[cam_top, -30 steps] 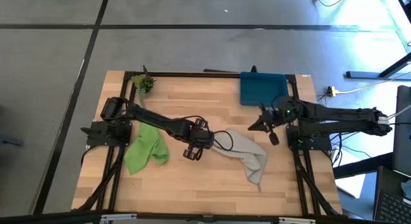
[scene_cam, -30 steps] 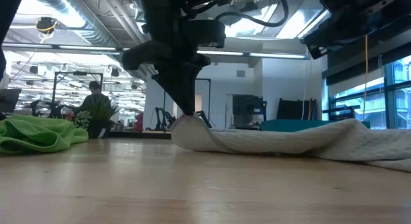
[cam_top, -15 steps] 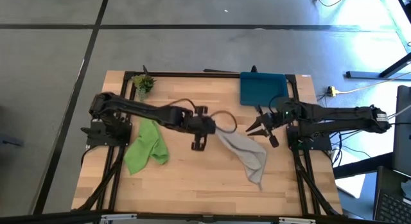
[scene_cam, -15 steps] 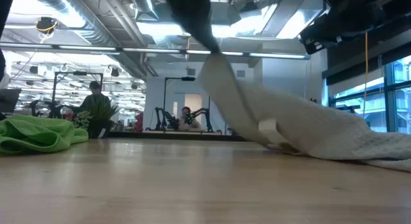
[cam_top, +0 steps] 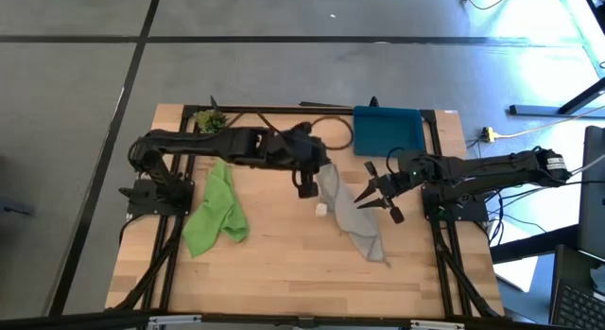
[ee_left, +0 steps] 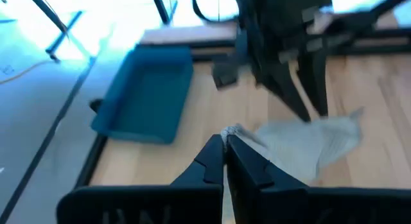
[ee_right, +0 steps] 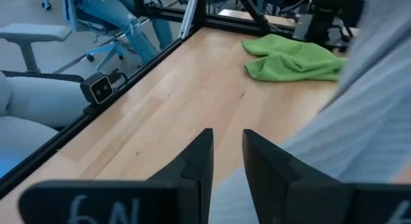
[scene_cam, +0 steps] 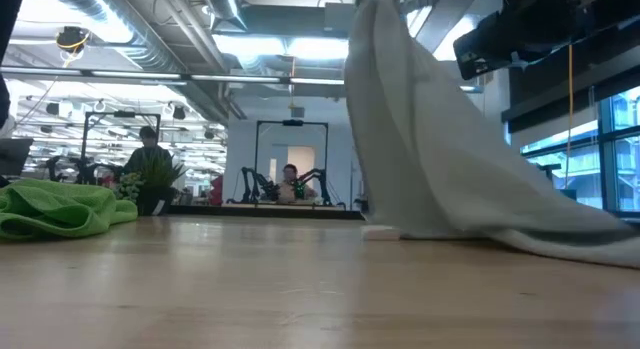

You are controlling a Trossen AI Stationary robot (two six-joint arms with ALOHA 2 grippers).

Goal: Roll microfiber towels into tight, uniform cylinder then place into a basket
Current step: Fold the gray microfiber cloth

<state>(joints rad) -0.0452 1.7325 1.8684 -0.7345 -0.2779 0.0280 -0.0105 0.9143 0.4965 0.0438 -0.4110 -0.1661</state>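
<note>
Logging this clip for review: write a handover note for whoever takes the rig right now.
Left pincer: shut on a corner of the grey towel, which hangs lifted with its far end on the table.
Right pincer: open, beside the hanging cloth, holding nothing.
Green towel: crumpled on the table's left side, untouched.
Basket: far edge of the table, nothing in it.
Done: nothing rolled.
Left: spread, roll and basket both towels.

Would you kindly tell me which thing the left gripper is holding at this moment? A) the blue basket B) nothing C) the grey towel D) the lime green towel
C: the left gripper is shut on a corner of the grey towel, raising it off the table while its other end trails on the wood; the lime green towel lies apart on the table.
</note>
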